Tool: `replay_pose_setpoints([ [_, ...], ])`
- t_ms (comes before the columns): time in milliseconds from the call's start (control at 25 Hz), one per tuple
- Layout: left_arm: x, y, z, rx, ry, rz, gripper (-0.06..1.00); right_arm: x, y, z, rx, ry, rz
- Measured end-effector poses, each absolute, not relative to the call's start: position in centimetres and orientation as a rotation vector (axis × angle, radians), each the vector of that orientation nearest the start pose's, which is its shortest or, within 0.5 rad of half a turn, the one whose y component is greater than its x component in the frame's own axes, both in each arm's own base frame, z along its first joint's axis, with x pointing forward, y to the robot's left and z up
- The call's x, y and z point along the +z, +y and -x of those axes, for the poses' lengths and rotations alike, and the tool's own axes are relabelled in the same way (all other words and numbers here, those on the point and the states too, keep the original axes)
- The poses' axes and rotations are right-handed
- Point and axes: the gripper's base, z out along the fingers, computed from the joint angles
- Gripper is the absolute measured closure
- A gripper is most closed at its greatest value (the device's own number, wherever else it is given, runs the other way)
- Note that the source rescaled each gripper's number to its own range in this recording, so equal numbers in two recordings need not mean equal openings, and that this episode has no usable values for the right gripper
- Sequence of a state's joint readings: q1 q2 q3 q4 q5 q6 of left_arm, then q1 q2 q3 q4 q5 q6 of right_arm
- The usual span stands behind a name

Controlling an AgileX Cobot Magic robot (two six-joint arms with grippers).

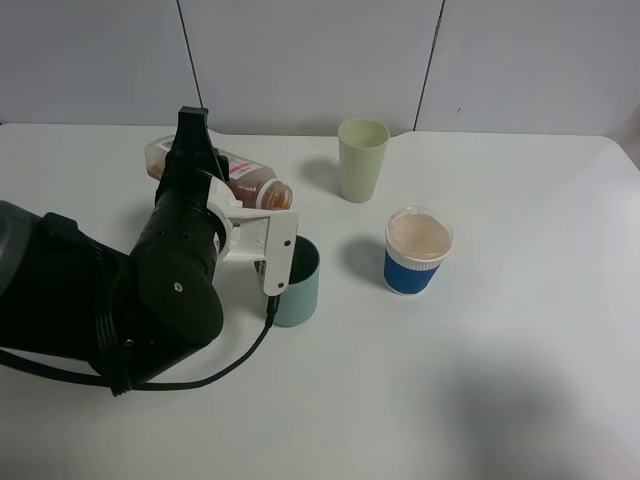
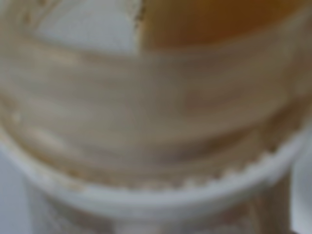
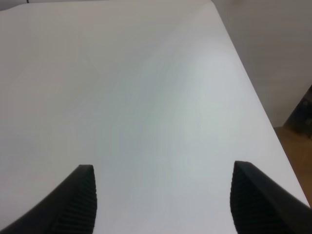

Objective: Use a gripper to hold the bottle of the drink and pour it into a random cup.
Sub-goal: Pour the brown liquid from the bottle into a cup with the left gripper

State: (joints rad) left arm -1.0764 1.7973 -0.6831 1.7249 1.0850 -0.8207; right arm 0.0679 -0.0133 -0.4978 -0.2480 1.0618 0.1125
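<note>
Print on bottle (image 1: 250, 183) illegible.

I count three cups on the one white table (image 1: 520, 380): one short teal cup (image 1: 297, 285), one taller pale green cup (image 1: 362, 158) and one blue-and-white paper cup (image 1: 417, 250). There is one clear bottle (image 1: 240, 180) with one pink-red label, and one small lot of brown drink (image 1: 252, 188) inside it. Of my own grippers I count two: one left gripper (image 1: 192, 150) in the high view and one right gripper (image 3: 163, 204) in its wrist view, where two ribbed black fingers (image 3: 78, 204) show. One black cable (image 1: 230, 365) loops over the table
</note>
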Motion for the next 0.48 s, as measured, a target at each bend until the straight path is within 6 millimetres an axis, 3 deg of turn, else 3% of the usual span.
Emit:
replay_pose_setpoints([
  [480,15.14,-20.25,-20.02,1.241,1.424,-1.58,0.94,27.85,-2.0,0.67,-0.182,2.014,-0.058],
])
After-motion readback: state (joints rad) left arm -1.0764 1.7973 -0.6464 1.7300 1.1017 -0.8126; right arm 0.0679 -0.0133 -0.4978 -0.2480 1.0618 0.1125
